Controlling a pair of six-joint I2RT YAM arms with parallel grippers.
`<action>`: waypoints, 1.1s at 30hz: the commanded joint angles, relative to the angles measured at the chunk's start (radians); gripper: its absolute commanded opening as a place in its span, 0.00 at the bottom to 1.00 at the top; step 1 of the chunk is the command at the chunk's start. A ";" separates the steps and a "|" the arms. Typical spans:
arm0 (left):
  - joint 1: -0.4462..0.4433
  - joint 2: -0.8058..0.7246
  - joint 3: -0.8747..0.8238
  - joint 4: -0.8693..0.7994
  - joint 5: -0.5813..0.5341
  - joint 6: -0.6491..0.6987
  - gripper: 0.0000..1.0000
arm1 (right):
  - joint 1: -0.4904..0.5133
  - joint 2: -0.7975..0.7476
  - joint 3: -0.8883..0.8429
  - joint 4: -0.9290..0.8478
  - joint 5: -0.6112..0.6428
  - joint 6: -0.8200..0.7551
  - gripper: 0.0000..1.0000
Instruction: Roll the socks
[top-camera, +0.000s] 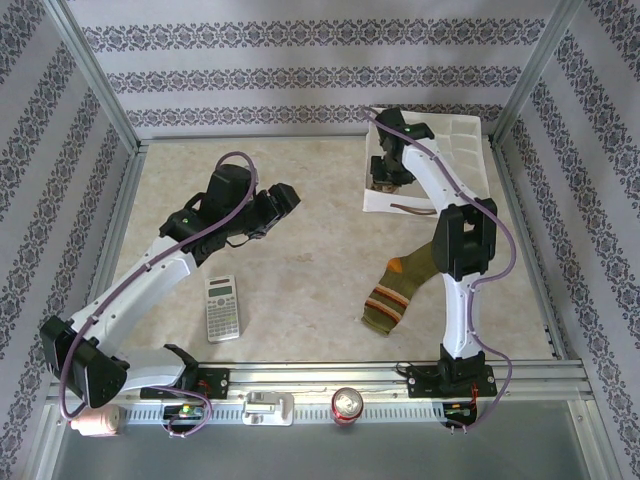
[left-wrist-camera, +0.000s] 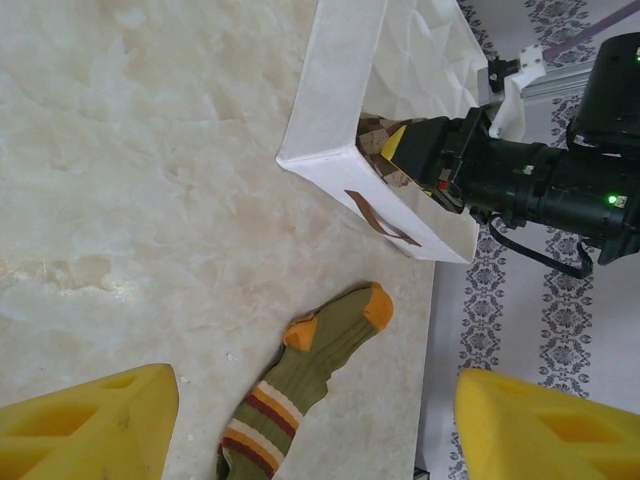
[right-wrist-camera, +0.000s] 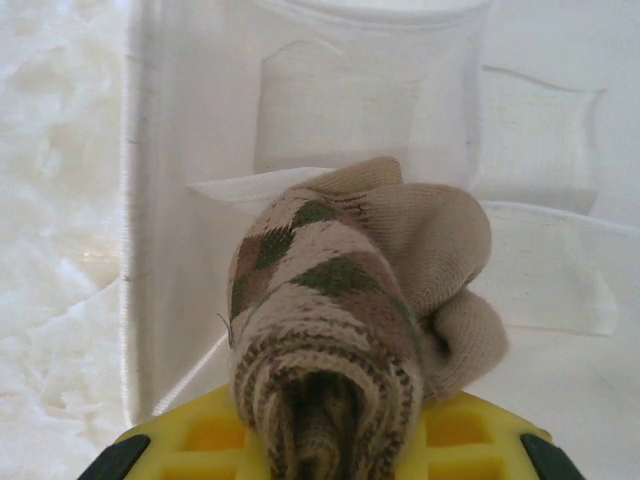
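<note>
The brown and beige argyle sock (right-wrist-camera: 340, 300) is bundled into a roll, and my right gripper (right-wrist-camera: 330, 440) is shut on it inside the white fabric bin (right-wrist-camera: 190, 150) at the back right of the table. From above, that gripper (top-camera: 388, 178) reaches down into the bin (top-camera: 455, 140). The olive green sock (top-camera: 395, 292), with orange toe and heel and a striped cuff, lies flat on the table in front of the bin, beside the right arm. My left gripper (top-camera: 285, 197) hovers open over the table's middle, and its yellow fingers (left-wrist-camera: 100, 420) frame the green sock (left-wrist-camera: 320, 365) from a distance.
A grey calculator (top-camera: 222, 307) lies at the front left, under the left arm. A red can (top-camera: 347, 403) stands on the front rail. Patterned walls and metal posts close in the table. The left wrist view shows the bin's wall (left-wrist-camera: 330, 150) with a brown handle mark.
</note>
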 joint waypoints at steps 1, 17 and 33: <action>0.007 -0.026 0.006 0.030 -0.022 0.022 0.72 | 0.021 0.052 0.047 -0.054 0.044 -0.039 0.00; 0.008 -0.081 -0.019 0.025 -0.043 -0.003 0.71 | -0.011 0.160 0.082 -0.099 0.011 -0.034 0.14; 0.007 -0.065 -0.026 0.030 -0.024 0.006 0.72 | 0.035 -0.471 -0.166 0.226 0.330 -0.169 0.98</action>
